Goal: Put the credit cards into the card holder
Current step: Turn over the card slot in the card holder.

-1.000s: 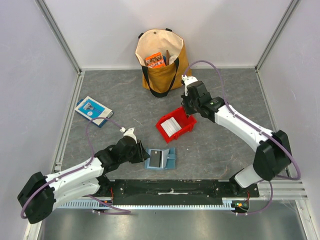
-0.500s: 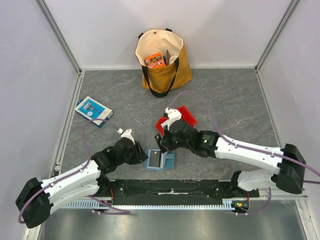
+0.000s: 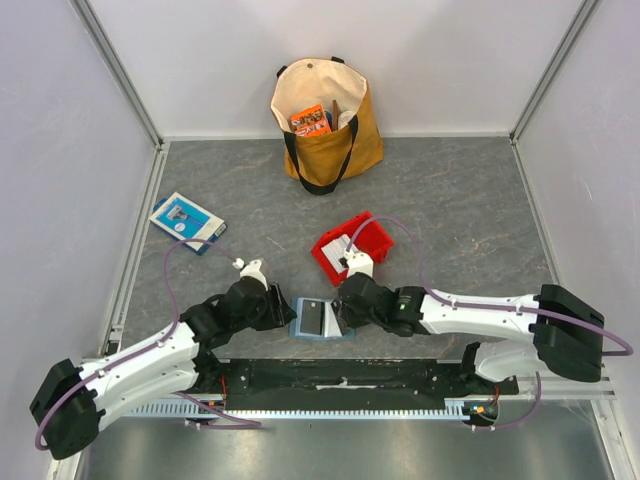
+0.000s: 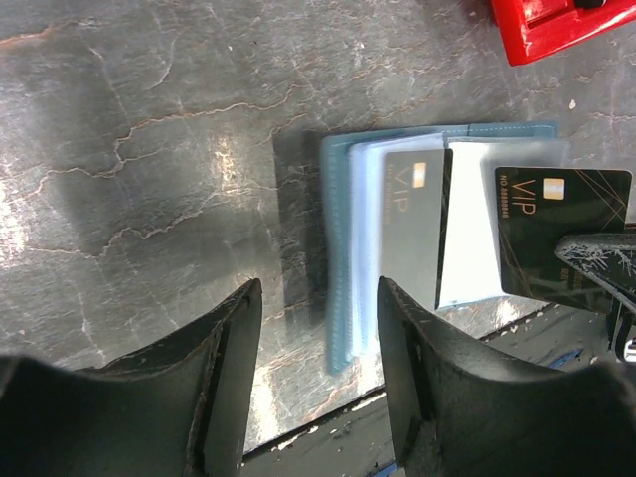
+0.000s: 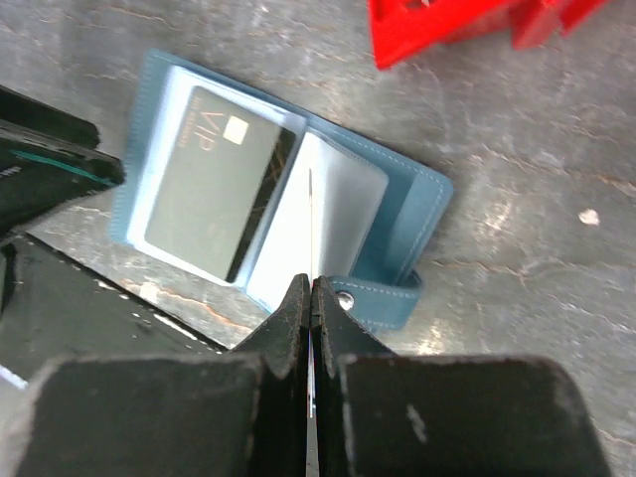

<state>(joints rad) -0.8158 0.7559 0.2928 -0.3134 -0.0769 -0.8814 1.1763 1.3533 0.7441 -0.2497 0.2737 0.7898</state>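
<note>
The teal card holder point(image 3: 318, 320) lies open on the table near the front edge. One dark credit card marked VIP point(image 4: 412, 229) sits in a clear sleeve on its left side point(image 5: 214, 184). My right gripper point(image 5: 312, 283) is shut on a second dark VIP credit card point(image 4: 561, 234), held upright and edge-on point(image 5: 312, 224) just over the holder's point(image 5: 397, 214) right half. My left gripper point(image 4: 320, 298) stands open just left of the holder point(image 4: 343, 258), with only the holder's edge showing between its fingers. In the top view the left gripper point(image 3: 285, 308) and right gripper point(image 3: 343, 305) flank the holder.
A red bin point(image 3: 352, 245) with light cards in it stands just behind the holder point(image 5: 447, 25). A tan tote bag point(image 3: 325, 120) is at the back. A blue-and-white flat box point(image 3: 187, 222) lies at the left. The black base rail point(image 3: 330, 375) runs right in front of the holder.
My right arm swung from the red bin down to the card holder, carrying a card. My left gripper opened wider beside the holder's left edge.
</note>
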